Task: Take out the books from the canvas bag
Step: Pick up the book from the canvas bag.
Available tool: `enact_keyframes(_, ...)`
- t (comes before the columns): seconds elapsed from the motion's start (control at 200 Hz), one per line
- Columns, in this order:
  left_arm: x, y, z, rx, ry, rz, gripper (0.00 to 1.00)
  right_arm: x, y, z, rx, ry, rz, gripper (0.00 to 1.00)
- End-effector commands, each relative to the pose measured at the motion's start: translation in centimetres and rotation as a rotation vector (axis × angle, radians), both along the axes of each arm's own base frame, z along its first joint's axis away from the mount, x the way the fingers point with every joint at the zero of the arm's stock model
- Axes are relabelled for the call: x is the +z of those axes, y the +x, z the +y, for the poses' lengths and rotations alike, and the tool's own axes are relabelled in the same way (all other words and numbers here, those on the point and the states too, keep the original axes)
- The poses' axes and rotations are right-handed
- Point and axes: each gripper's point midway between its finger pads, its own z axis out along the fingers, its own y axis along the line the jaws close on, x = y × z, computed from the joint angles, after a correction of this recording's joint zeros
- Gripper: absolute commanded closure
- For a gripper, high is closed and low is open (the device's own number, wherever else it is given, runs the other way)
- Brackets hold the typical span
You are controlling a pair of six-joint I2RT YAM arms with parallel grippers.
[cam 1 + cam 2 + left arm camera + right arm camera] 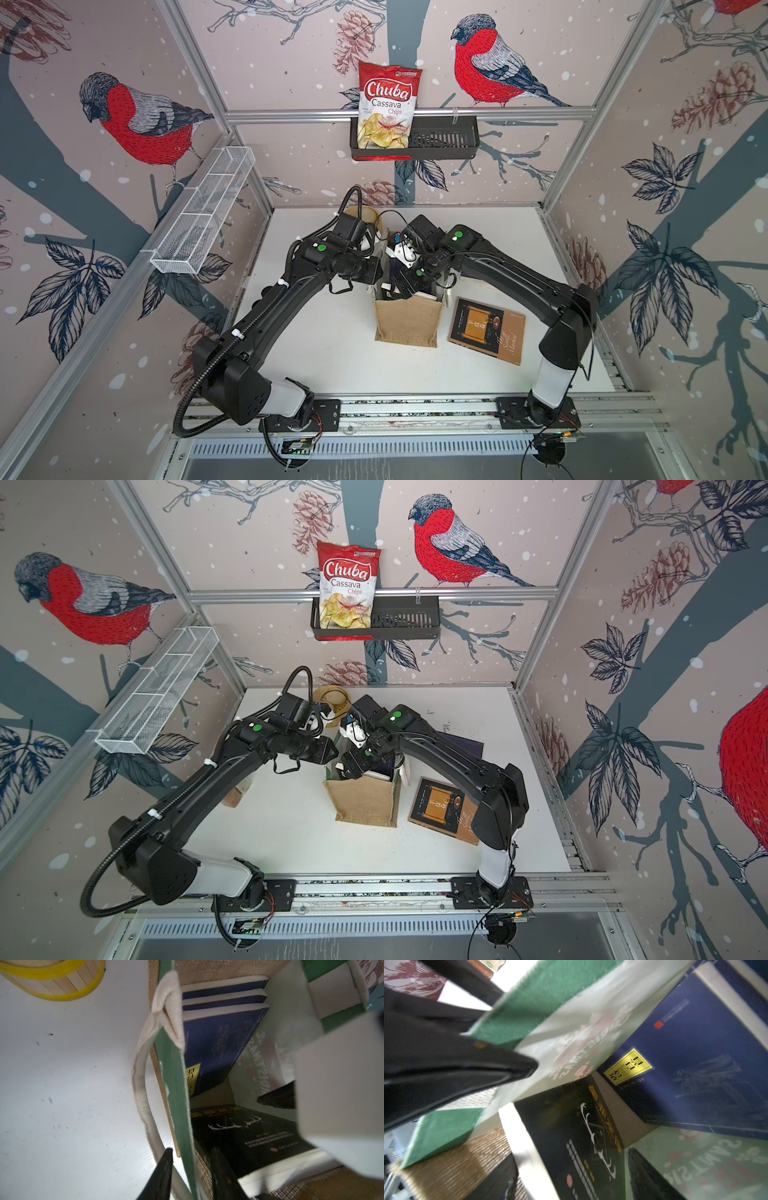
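Inside the canvas bag (pixel 407 324), the stiff, light black book (pixel 249 1136) should suit an upper-edge pinch; right gripper (pixel 582 1107) open, left gripper (pixel 192 1150) straddling the bag's wall, unclamped.

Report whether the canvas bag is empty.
Not empty. Navy books and a black book stand inside the canvas bag; one brown book lies outside on the table.

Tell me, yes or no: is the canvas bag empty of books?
No: the left wrist view shows navy books and a black book inside the canvas bag.
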Motion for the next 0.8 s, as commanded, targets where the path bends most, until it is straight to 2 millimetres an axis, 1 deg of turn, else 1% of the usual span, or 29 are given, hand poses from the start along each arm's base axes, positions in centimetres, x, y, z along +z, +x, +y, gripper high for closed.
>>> enact_keyframes(0.0,-0.2,-0.9,0.0,-0.015,-0.021,0.01,0.67,-0.4,2.1,-0.2,-0.08,-0.034,-0.092,0.27)
enact_keyframes(0.075,-0.5,-1.2,-0.1,-0.017,-0.03,0.018,0.67,-0.7,2.5,-0.2,-0.081,-0.038,-0.117,0.3)
enact_keyframes(0.22,-0.5,-1.0,0.0,-0.006,-0.028,0.008,0.67,-1.5,2.8,-0.1,-0.071,-0.067,-0.16,0.46)
enact_keyframes(0.315,-0.3,-0.8,0.0,-0.003,-0.029,-0.001,0.67,-1.0,2.4,0.2,-0.044,-0.065,-0.199,0.59)
enact_keyframes(0.43,-0.5,-0.8,0.1,-0.001,-0.026,-0.004,0.67,0.2,1.8,0.5,-0.017,-0.046,-0.243,0.71)
enact_keyframes(0.57,-0.7,-0.7,0.0,0.001,-0.03,0.0,0.66,1.5,1.5,0.4,-0.009,-0.025,-0.265,0.8)
enact_keyframes(0.66,-0.7,-0.6,-0.1,0.001,-0.03,-0.002,0.66,2.4,1.6,0.4,-0.01,-0.013,-0.286,0.82)
enact_keyframes(0.7,-0.6,-0.5,-0.1,-0.001,-0.029,-0.006,0.66,2.7,1.7,0.3,-0.014,-0.01,-0.294,0.86)
enact_keyframes(0.74,-0.7,-0.5,-0.1,-0.001,-0.028,-0.007,0.66,2.8,1.7,0.3,-0.014,-0.013,-0.297,0.88)
enact_keyframes(0.795,-0.7,-0.5,-0.2,-0.003,-0.03,-0.006,0.66,2.6,1.7,0.2,-0.011,-0.023,-0.291,0.88)
